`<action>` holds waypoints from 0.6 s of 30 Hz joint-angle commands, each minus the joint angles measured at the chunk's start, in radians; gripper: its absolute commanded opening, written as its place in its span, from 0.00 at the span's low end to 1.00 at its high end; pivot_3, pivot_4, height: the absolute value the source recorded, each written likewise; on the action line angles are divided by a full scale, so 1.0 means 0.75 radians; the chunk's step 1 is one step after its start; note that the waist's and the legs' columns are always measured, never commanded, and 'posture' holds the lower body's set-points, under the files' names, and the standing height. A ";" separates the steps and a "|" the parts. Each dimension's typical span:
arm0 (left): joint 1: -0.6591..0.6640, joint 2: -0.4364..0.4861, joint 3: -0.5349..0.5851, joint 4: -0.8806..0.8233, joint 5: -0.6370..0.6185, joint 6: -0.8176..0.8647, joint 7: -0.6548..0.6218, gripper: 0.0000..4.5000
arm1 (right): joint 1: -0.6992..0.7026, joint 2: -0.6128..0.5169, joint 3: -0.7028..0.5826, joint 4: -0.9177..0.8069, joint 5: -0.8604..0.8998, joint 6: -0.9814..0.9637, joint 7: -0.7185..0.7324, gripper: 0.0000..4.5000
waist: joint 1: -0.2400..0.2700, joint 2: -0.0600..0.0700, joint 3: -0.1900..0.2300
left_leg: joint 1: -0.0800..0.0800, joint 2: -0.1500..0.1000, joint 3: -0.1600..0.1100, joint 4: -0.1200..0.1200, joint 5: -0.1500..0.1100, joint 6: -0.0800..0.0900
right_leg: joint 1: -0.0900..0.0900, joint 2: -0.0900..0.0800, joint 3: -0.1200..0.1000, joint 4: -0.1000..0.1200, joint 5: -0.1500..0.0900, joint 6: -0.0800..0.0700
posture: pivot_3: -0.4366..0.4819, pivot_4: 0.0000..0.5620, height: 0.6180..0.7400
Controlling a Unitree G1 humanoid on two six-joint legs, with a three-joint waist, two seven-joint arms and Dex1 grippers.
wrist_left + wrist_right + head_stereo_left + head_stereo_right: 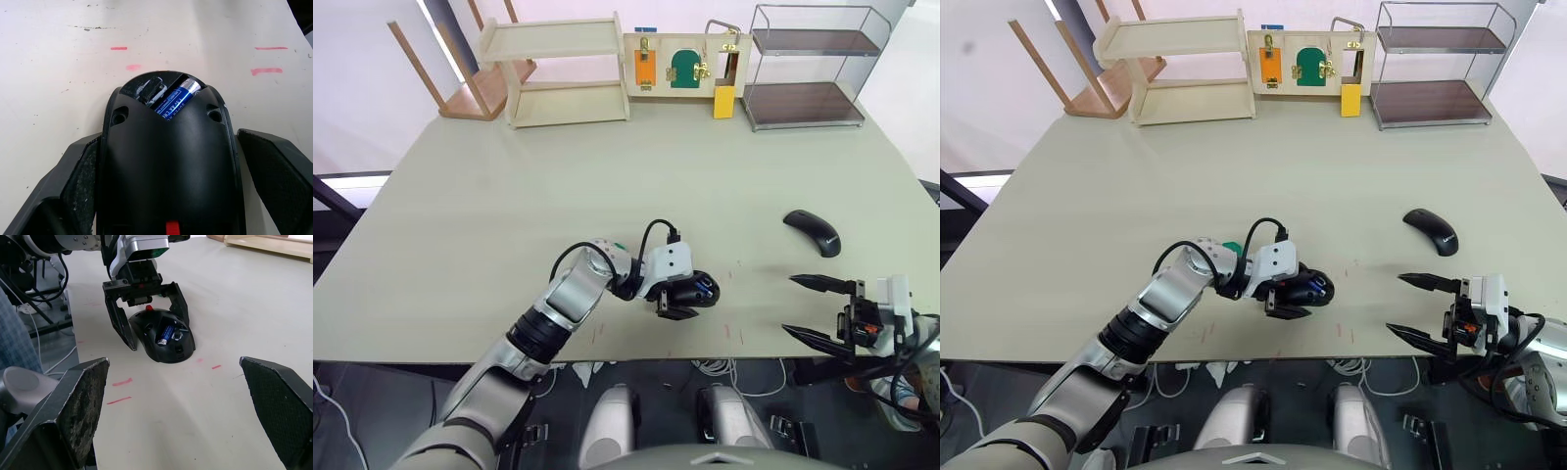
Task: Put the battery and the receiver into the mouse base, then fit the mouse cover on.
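The black mouse base (166, 161) lies near the table's front edge, its inner compartment facing up. Inside it the blue battery (177, 98) sits beside the small grey-and-dark receiver (150, 90). My left gripper (685, 296) is open and straddles the base, one finger (83, 171) along each side. The glossy black mouse cover (813, 232) rests on the table to the right, farther back. My right gripper (790, 305) hangs open with nothing in it at the front right edge, nearer to me than the cover.
A bit of the green tray (1231, 248) peeks out behind my left wrist. Along the far edge stand a wooden shelf (563, 69), a latch board (683, 64) and a wire rack (808, 78). Red marks (122, 382) dot the tabletop.
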 commanded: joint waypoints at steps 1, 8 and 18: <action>0.033 0.016 -0.019 0.023 0.025 0.051 0.020 0.99 | -0.006 0.002 -0.045 -0.010 0.034 -0.025 0.019 1.00 | 0.000 0.000 0.000 | 0.000 0.000 0.000 0.000 0.000 0.000 | 0.000 0.000 0.000 0.000 0.000 0.000 | 0.48 0.27 1.00; 0.035 0.022 0.029 -0.057 -0.003 0.019 0.036 0.99 | -0.022 0.012 -0.033 -0.022 0.045 -0.018 0.026 1.00 | -0.001 0.001 0.002 | 0.000 0.000 0.000 0.000 0.000 0.000 | 0.000 0.000 0.000 0.000 0.000 0.000 | 0.48 0.27 1.00; 0.012 0.077 0.149 -0.242 -0.103 0.116 0.032 0.99 | -0.016 0.016 -0.037 -0.085 0.060 0.018 -0.001 1.00 | -0.001 0.004 0.016 | -0.005 0.000 0.000 -0.001 0.000 0.000 | -0.004 0.000 0.000 0.000 0.000 0.000 | 0.48 0.27 1.00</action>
